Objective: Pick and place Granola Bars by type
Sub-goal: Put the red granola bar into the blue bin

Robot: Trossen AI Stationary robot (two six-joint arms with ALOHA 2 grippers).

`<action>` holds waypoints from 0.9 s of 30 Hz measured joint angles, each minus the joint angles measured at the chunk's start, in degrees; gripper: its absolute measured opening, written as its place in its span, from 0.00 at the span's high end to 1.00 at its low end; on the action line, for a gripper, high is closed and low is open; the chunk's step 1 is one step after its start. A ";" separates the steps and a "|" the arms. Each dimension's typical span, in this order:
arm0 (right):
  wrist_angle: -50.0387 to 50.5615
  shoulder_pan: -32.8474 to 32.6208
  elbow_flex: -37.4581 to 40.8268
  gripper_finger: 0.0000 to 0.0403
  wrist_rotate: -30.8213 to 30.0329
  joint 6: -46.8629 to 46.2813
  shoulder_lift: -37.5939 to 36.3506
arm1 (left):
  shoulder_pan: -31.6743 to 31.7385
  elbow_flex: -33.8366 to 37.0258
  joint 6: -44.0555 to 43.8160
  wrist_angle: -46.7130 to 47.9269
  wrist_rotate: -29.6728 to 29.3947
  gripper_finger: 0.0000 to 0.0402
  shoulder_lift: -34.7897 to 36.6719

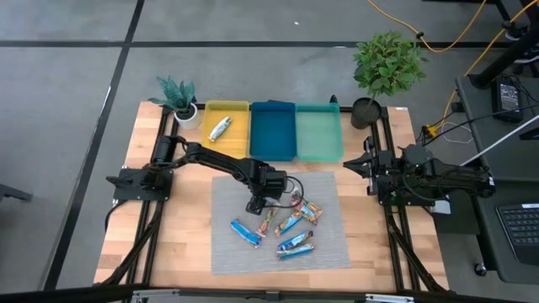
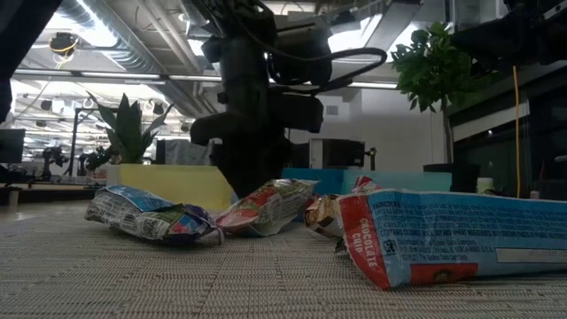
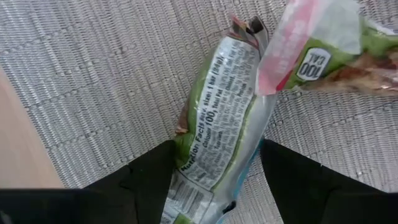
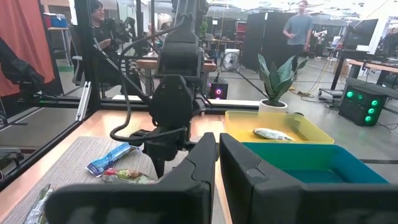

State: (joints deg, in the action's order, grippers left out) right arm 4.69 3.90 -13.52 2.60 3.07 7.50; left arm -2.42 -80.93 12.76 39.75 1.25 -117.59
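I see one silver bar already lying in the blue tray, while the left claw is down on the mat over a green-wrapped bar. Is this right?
Not quite. The silver bar lies in the yellow tray, not in the blue tray, which holds no bar; the high view shows this. The rest stands: the left claw is down on the mat, its fingers on either side of a green-wrapped bar.

Grey concrete floor surrounds the light wooden surface; a leafy green potted plant stands at its corner.
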 joint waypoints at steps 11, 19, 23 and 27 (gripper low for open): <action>0.00 -0.02 0.00 0.93 -0.01 0.18 0.01 | -0.06 0.00 -3.02 0.19 0.14 0.61 -0.06; 0.00 -0.01 0.00 0.93 -0.01 0.20 0.00 | -0.04 -0.57 -5.41 1.72 -0.24 0.81 -0.06; -0.01 -0.02 0.00 0.93 -0.01 0.20 0.01 | -0.04 -3.14 -5.52 6.63 -0.54 0.86 -0.14; -0.02 0.00 0.00 0.93 -0.01 0.20 0.01 | -0.04 -6.69 -5.37 12.36 -2.81 0.89 0.97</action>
State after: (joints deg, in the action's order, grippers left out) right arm 4.67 3.90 -13.52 2.59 3.27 7.50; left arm -2.46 -87.61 7.39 52.11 -1.56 -116.62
